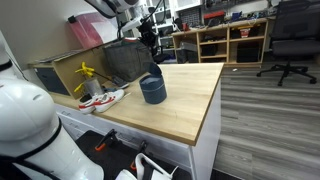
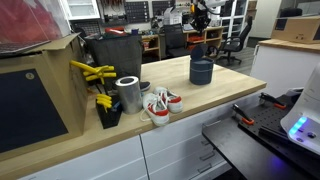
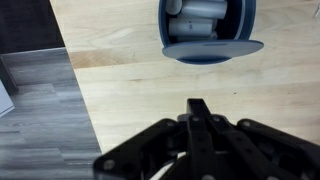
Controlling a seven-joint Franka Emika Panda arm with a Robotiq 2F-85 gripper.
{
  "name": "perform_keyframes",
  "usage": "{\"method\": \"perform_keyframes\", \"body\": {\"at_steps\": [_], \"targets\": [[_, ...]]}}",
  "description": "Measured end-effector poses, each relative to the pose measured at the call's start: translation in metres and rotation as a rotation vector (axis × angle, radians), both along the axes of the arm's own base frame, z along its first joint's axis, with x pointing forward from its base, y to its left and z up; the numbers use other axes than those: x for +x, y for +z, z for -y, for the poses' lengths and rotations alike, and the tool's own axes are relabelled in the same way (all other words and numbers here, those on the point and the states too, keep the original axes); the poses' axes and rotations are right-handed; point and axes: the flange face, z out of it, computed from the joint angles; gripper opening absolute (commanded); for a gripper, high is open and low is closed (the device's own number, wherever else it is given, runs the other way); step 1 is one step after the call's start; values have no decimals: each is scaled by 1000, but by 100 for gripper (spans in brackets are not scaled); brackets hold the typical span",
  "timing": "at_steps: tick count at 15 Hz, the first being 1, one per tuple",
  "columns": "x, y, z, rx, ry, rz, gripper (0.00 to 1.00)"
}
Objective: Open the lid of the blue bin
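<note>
The blue bin stands on the wooden table near its far end, also seen in an exterior view. In the wrist view the bin is at the top edge, with pale cylinders showing inside it. Its lid is tilted up and hangs at the bin's near rim; it also shows in an exterior view. My gripper is shut and empty, with the fingertips pressed together. It is above the bare wood, short of the bin and touching nothing. It hovers above and behind the bin in both exterior views.
A large dark hamper with grey sides stands behind the bin. White-and-red sneakers, a metal can and yellow tools lie at one end. The table edge drops to grey floor.
</note>
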Motion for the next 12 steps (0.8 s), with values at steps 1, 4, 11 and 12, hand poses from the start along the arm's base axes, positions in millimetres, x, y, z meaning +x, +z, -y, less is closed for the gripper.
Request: {"method": "perform_keyframes", "body": {"at_steps": [1,4,11,12], "targets": [[1,2,0,0,-2,4,0],[0,13,-1,15,-5,22,0],[-36,57,12,83,53,-82,0],[-45,64,16,90,70,-118,26]]}}
